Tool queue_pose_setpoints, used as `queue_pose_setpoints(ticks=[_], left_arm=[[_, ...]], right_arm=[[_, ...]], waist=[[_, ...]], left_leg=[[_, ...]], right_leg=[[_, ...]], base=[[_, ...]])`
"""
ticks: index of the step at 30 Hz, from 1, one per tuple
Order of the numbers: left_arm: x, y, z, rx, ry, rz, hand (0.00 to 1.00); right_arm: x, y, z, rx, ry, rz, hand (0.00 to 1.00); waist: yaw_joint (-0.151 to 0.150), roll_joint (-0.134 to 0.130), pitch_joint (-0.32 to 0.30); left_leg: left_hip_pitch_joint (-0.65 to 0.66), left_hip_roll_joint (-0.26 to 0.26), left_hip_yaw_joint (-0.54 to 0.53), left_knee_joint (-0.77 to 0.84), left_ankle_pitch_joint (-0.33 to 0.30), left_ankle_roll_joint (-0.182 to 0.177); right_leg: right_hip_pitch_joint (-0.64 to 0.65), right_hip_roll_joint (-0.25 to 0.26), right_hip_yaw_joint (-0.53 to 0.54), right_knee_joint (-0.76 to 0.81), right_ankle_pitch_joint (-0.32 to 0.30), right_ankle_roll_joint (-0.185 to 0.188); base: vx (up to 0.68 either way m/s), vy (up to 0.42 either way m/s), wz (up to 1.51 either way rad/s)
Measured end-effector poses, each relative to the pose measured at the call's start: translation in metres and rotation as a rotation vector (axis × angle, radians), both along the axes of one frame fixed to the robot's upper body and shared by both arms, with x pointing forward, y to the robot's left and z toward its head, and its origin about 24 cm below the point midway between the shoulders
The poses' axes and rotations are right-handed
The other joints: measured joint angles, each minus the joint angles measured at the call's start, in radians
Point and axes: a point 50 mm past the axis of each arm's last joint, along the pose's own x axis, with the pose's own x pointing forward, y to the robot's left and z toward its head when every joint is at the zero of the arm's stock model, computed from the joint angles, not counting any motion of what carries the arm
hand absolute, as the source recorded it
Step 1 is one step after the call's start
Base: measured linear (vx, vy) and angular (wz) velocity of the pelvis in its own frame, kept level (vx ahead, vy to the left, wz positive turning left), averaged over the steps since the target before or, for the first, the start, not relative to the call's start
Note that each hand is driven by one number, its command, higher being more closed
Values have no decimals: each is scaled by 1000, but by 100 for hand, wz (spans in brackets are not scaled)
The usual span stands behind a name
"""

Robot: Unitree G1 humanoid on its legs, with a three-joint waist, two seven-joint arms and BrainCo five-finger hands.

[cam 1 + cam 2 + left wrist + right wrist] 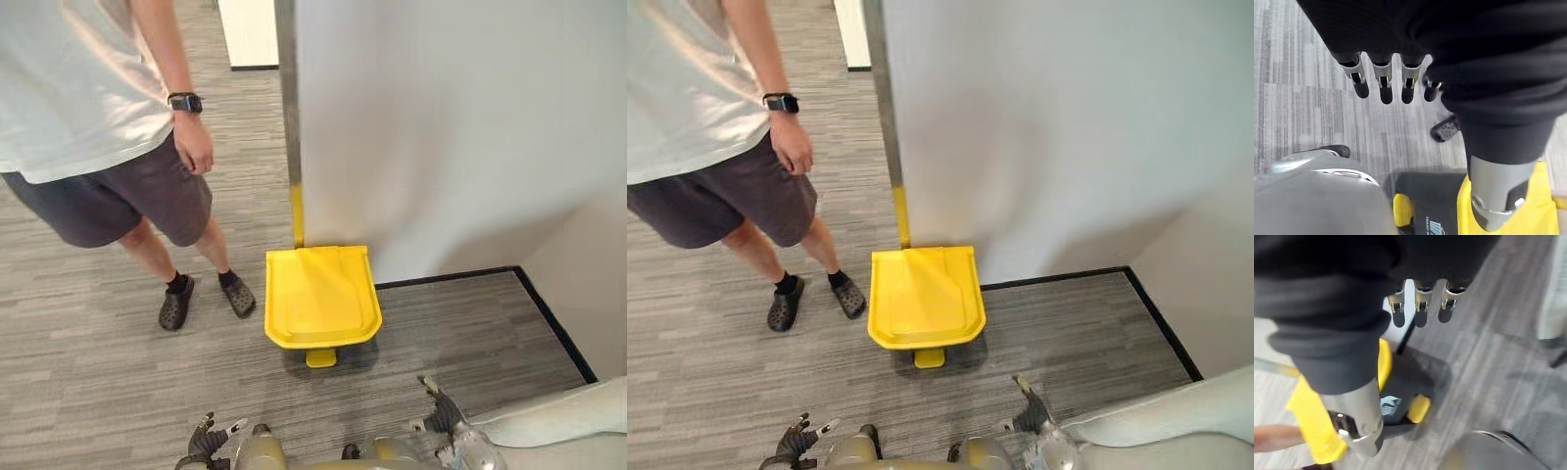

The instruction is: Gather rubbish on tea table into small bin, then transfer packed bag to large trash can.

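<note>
head view: large trash can [321,294], yellow lid closed, on carpet [88,382] against wall [451,127]; person [98,117] stands at its left. left hand [208,443] and right hand [443,413] low, well short of can.
left wrist view: fingers [1385,90] straight, empty, over carpet beside can.
right wrist view: fingers [1421,313] straight, holding nothing, above can's pedal [1419,409].

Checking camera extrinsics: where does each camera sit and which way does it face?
Left eye view: on the head, facing down at the carpet; yellow bin by the wall, a person beside it; left hand and right hand at the lower edge.
Right eye view: head too; same scene.
Left wrist view: on the left wrist, along straight fingers, down at carpet and bin.
Right wrist view: on the right wrist, along straight fingers, down at bin and pedal.
Shared: the bin, in all four.
</note>
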Motion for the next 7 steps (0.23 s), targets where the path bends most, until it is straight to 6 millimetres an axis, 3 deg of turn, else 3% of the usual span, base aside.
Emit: queue_pose_setpoints(ticks=[7], left_arm=[[-2, 0, 0, 5, 5, -14, 0]], right_arm=[[-4, -3, -6, -20, 24, -39, 0]], waist=[[3, 16, -6]], left_leg=[[34, -28, 0, -61, 39, 3]], right_leg=[[41, -20, -13, -51, 9, 13]], base=[[60, 35, 9]])
